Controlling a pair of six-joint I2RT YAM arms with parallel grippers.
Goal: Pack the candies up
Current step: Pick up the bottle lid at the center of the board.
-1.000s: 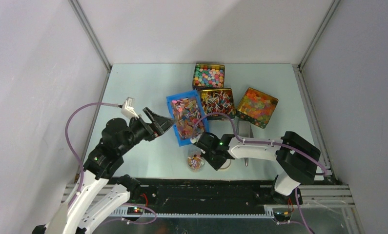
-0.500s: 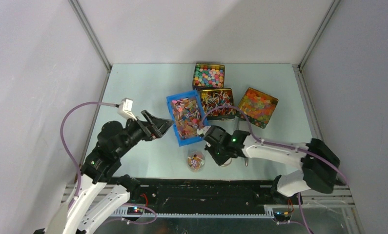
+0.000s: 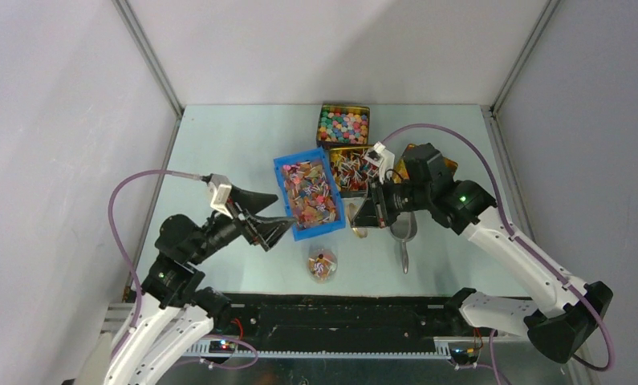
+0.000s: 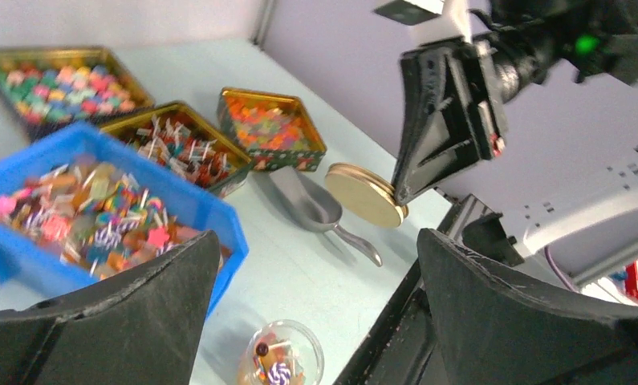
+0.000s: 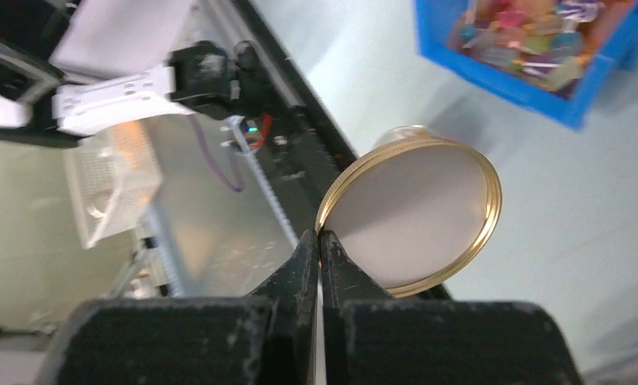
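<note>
The right pincer is pinched shut on the rim of a round gold lid, holding it on edge in the air. The left pincer is spread wide and holds nothing, hovering well above the tabletop.

Most of the candies lie in a blue bin between the two pincers, just beyond the left one. A few more sit in a small clear jar, which stands open on the tabletop, nearer the arm bases than either pincer. A metal scoop lies just under the right pincer.

The step in hand looks like capping the jar. For that, the lid would have to be carried back over the jar mouth, turned flat, and lowered squarely onto the rim. The open left pincer would have to come down to steady the jar if needed. The thin edge grip could let the lid slip or tilt.

About a second ago the right pincer was down at the tabletop just beside the jar. It has since risen and swung away toward the tins, taking the lid with it. The left pincer has moved a little toward the arm bases, still open.
</note>
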